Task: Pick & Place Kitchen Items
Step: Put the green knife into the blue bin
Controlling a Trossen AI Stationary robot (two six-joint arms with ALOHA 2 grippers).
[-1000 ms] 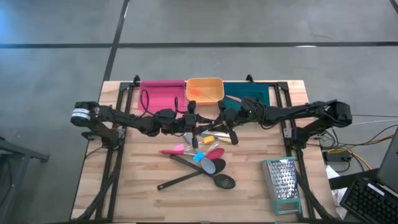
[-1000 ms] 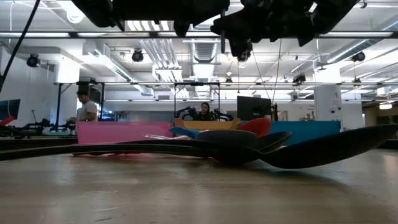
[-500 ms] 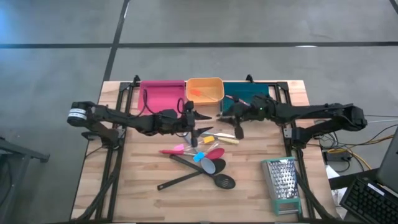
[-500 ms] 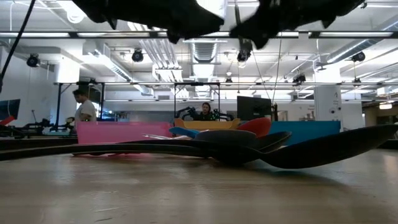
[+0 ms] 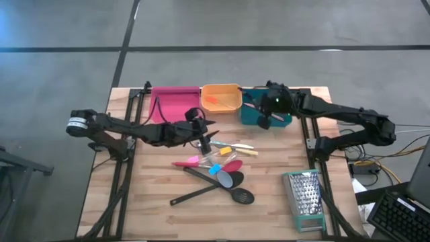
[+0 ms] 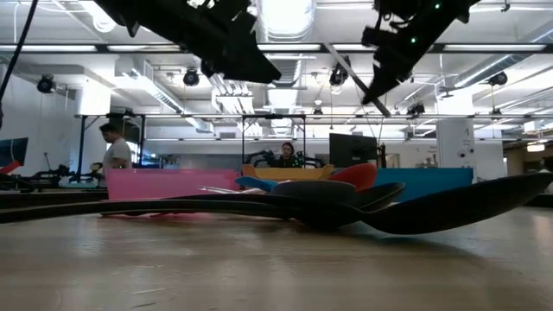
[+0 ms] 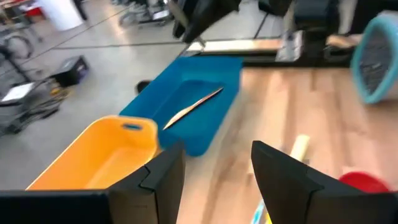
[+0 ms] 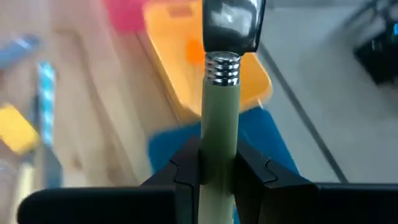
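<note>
- Green-handled utensil (image 8: 221, 124) with a metal ferrule, pinched in the right gripper (image 5: 267, 115) over the teal bin (image 5: 250, 115); its working end is probably hidden
- To drop it well, I'd centre it over that bin before releasing, clear of the orange bin (image 5: 221, 98)
- Left gripper (image 7: 214, 174) hangs parted and empty above the utensil pile (image 5: 218, 168) on the table (image 5: 134, 208)

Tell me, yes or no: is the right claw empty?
No: the right claw is clamped around a green-handled utensil with a metal collar.
</note>
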